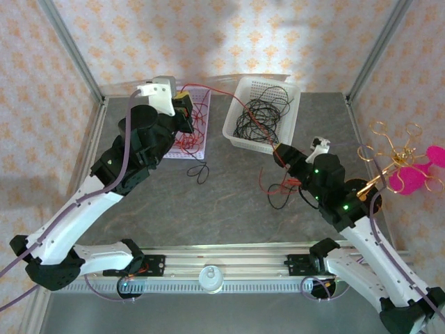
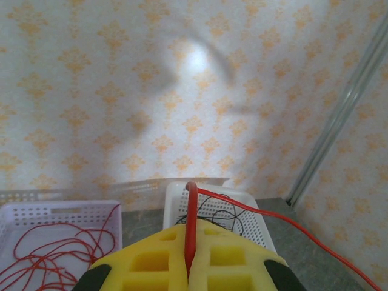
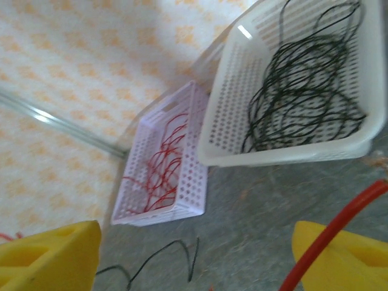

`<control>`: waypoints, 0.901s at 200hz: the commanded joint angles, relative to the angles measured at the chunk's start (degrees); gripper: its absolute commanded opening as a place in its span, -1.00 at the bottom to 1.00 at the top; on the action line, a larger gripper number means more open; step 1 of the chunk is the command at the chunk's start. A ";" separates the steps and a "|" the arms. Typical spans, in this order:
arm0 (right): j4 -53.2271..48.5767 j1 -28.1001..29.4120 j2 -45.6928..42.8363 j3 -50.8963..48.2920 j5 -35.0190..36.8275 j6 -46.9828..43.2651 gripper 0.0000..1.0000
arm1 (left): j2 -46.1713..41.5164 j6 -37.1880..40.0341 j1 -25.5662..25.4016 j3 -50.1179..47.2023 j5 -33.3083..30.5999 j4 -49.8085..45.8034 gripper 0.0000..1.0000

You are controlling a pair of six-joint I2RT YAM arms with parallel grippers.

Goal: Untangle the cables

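My left gripper [image 1: 183,106] hovers over the lilac basket [image 1: 202,149]. Its yellow pads [image 2: 151,264] are shut on a red cable [image 2: 190,224] that trails off to the right over the white basket [image 2: 257,227]. My right gripper [image 1: 280,154] stands open just in front of the white basket [image 1: 234,137], its pads [image 3: 51,257] wide apart. A red cable [image 3: 336,230] crosses its right pad without being gripped. A small tangle of red and black cables [image 1: 280,189] lies on the table under that arm. One black loop [image 1: 200,171] lies apart, left of centre.
The lilac basket [image 3: 197,188] holds red cables [image 3: 160,160]; the white basket [image 3: 221,130] holds black cables [image 3: 303,79]. A pink and gold object [image 1: 410,172] sits past the table's right edge. Metal frame posts [image 1: 73,52] stand at the back corners, and a rail [image 1: 222,261] runs along the near edge.
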 commanded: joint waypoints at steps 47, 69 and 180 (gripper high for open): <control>-1.92 -1.05 -0.32 5.55 1.13 -2.57 0.80 | -1.06 -1.60 0.12 -0.81 -5.86 -4.51 -1.00; 3.86 -1.10 -2.79 3.35 -3.33 -3.92 0.88 | -0.44 -1.91 0.09 -1.15 -4.62 -4.82 -1.00; -3.06 -8.61 -0.50 -2.82 2.88 4.31 0.92 | -5.00 -1.20 6.00 -4.53 -11.72 -3.41 -1.00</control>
